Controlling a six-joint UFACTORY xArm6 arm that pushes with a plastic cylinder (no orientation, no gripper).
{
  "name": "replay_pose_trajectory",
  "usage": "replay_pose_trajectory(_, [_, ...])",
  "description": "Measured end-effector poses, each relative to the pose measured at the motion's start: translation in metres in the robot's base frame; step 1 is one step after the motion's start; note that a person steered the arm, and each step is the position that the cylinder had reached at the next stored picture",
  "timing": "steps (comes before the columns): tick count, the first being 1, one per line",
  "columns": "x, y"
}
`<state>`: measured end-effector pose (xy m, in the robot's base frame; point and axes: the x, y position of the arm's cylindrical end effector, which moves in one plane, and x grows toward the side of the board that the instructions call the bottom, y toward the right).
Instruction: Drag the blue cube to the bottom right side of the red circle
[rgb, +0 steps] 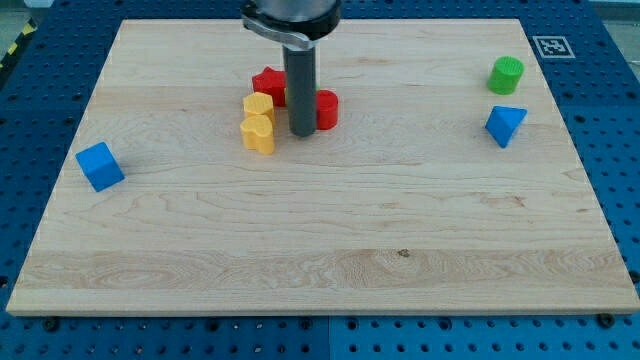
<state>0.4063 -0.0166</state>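
Note:
The blue cube (100, 166) sits near the board's left edge. The red circle, a short red cylinder (325, 109), stands at the upper middle, partly hidden behind my rod. My tip (303, 133) rests on the board just left of the red circle and right of the yellow blocks, far to the right of the blue cube.
A red star-like block (268, 84) lies left of the rod at the top. Two yellow blocks (258, 104) (258, 133) stand one behind the other just left of my tip. A green cylinder (506, 74) and a blue triangular block (505, 125) lie at the upper right. The wooden board (320, 250) sits on a blue pegboard.

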Motion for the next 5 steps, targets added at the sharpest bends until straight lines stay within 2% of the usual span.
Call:
replay_pose_trajectory(2, [0.003, 0.021])
replay_pose_trajectory(4, [0.08, 0.021])
replay_pose_trajectory(5, [0.119, -0.016])
